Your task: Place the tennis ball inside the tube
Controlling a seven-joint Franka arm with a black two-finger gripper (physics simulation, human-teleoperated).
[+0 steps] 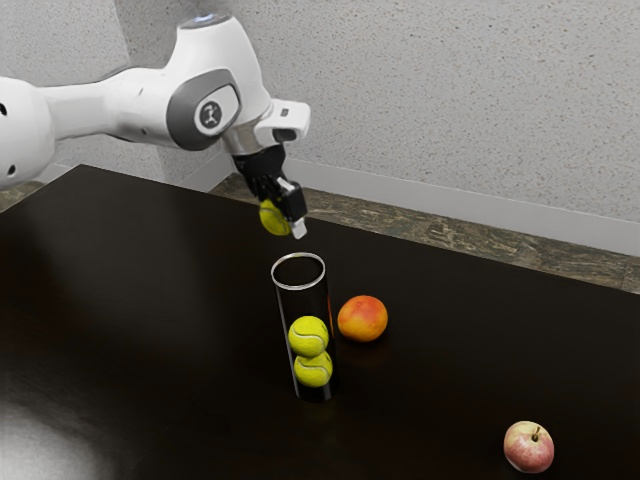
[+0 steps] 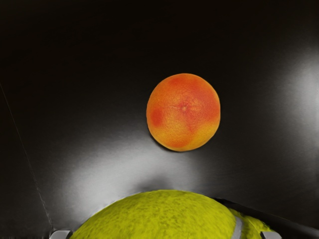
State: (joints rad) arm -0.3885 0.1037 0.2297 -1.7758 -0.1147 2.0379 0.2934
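My fingers (image 1: 298, 228) grip a tennis ball (image 1: 272, 218) — higher than the tube (image 1: 302, 304).
Two balls (image 1: 308, 336) stacked inside it — orange fruit (image 1: 362, 318) beside it.

The place is an indoor room, though its exact kind cannot be told. Pale, speckled walls (image 1: 450, 90) meet in a corner and run down to a light grey baseboard (image 1: 450, 207). The floor (image 1: 450, 235), seen in a narrow strip, is mottled brown, perhaps stone. A dark, glossy table (image 1: 150, 300) reflects soft light in both views. An orange-red citrus fruit (image 1: 362, 318) and an apple (image 1: 528, 447) lend it a homely touch, while the white robot arm (image 1: 215, 80) suggests a lab.
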